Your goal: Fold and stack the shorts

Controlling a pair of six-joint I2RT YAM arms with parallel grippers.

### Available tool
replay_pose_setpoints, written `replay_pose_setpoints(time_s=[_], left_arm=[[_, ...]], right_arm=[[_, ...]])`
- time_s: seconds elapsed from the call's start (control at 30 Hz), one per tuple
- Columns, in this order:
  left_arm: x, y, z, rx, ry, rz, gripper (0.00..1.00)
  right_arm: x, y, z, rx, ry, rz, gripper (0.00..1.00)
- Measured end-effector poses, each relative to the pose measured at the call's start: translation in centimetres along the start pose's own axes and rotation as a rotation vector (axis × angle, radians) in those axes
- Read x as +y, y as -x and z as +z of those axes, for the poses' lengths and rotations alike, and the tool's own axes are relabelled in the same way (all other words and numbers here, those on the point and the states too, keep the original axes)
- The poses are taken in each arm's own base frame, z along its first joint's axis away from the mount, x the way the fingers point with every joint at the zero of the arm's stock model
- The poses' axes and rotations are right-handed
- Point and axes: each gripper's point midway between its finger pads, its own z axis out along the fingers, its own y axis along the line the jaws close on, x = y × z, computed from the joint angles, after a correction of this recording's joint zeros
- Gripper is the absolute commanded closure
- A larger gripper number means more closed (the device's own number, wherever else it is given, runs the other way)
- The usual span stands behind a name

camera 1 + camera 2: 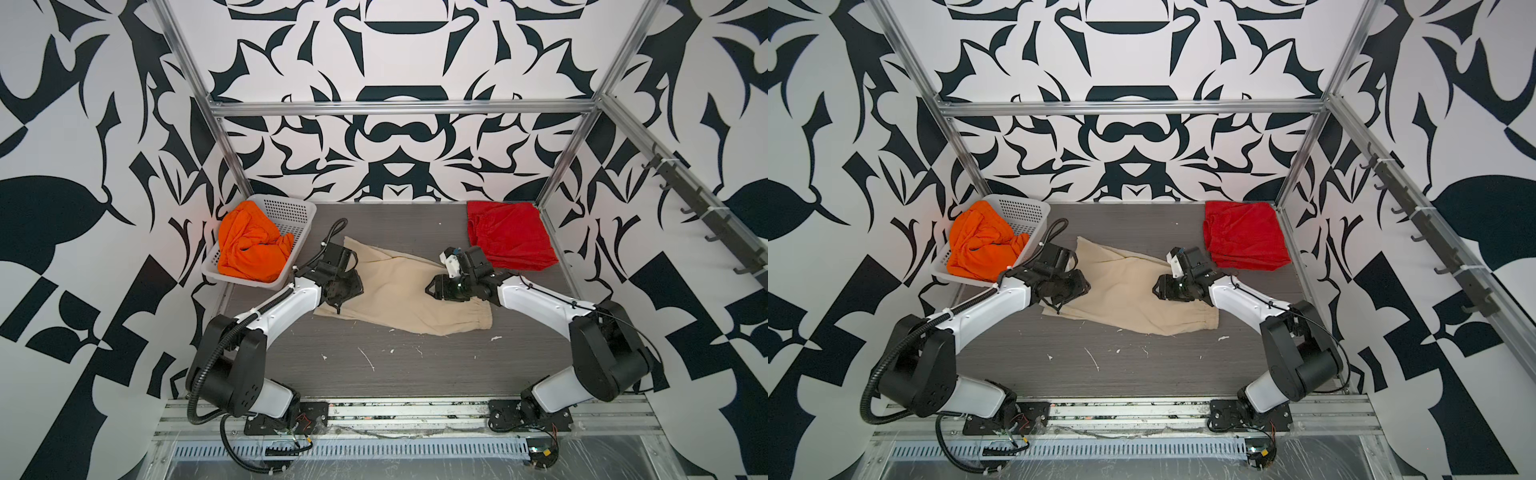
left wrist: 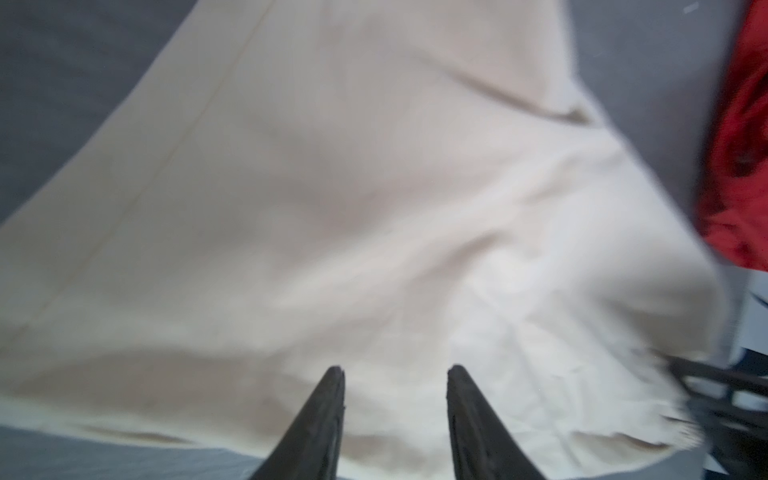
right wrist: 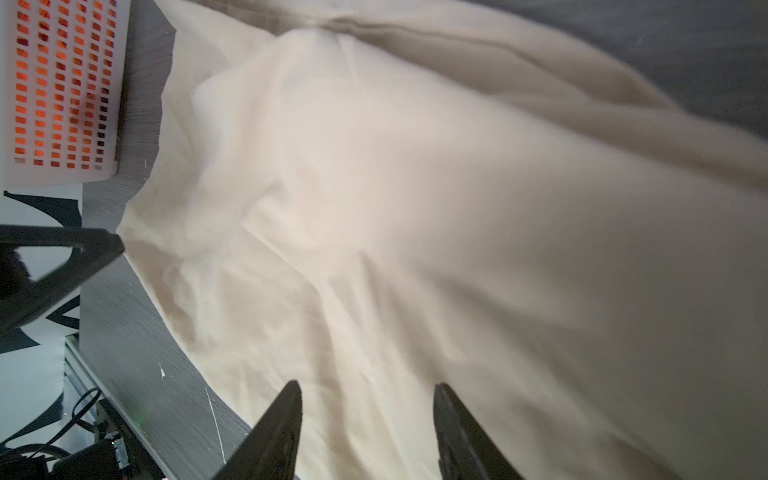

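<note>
The beige shorts point(image 1: 399, 291) lie flat mid-surface, their long axis slanting from the leg hems at the far left to the waistband at the near right. The left pincer point(image 2: 395, 370) hangs over the hem end and the right pincer point(image 3: 368, 384) over the waistband end. Both are spread and pinch nothing.

Beige point(image 1: 399, 291) flat, red point(image 1: 509, 235) fldd, orange point(image 1: 249, 249) bunched
</note>
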Motion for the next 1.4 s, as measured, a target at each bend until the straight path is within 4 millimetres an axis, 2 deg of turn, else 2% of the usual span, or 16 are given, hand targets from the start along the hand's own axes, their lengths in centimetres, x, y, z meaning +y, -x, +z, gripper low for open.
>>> replay_pose_setpoints(time_s=[0.1,0.2,0.33,0.4,0.5,0.7,0.77,1.0,1.13,1.2,1.27,1.33,1.4], left_arm=[[-3.0,2.1,0.5,-0.013,-0.059,0.034,0.58],[-5.9,4.2,2.4,-0.017,-0.110,0.072,0.59],[-7.7,5.2,5.6,0.013,-0.147,0.088,0.59],[-7.9,5.4,7.3,0.030,-0.150,0.091,0.59],[-7.5,5.6,9.8,0.049,-0.137,0.091,0.58],[-4.9,7.2,13.8,0.061,-0.098,0.045,0.58],[-4.4,9.1,13.8,0.025,-0.093,0.030,0.57],[0.0,15.0,13.5,-0.071,-0.046,-0.042,0.56],[1.1,17.4,12.6,-0.106,-0.042,-0.057,0.55],[1.1,17.8,11.8,-0.117,-0.046,-0.053,0.55],[0.1,17.6,10.3,-0.125,-0.064,-0.041,0.55],[-1.2,16.8,8.2,-0.131,-0.087,-0.021,0.55],[-3.6,15.6,5.2,-0.146,-0.132,0.017,0.55]], right_arm=[[0.5,-1.0,1.1,0.020,0.029,0.012,0.46],[0.8,-2.1,2.3,0.040,0.060,0.024,0.47],[-0.2,-3.6,3.5,0.080,0.051,0.048,0.47],[-1.0,-4.5,4.1,0.103,0.039,0.059,0.47],[-0.9,-4.3,4.2,0.091,0.057,0.056,0.47],[-1.1,-4.5,4.3,0.081,0.074,0.046,0.47],[-1.2,-4.8,4.2,0.077,0.079,0.041,0.46],[-1.5,-5.6,3.6,0.063,0.085,0.021,0.46],[-1.5,-5.6,3.1,0.071,0.065,0.029,0.45],[-1.8,-5.7,2.7,0.085,0.035,0.043,0.45],[-1.4,-5.2,2.0,0.091,0.016,0.051,0.44],[-0.3,-3.8,1.2,0.070,0.023,0.045,0.44],[1.5,-1.4,0.1,0.025,0.051,0.028,0.44]])
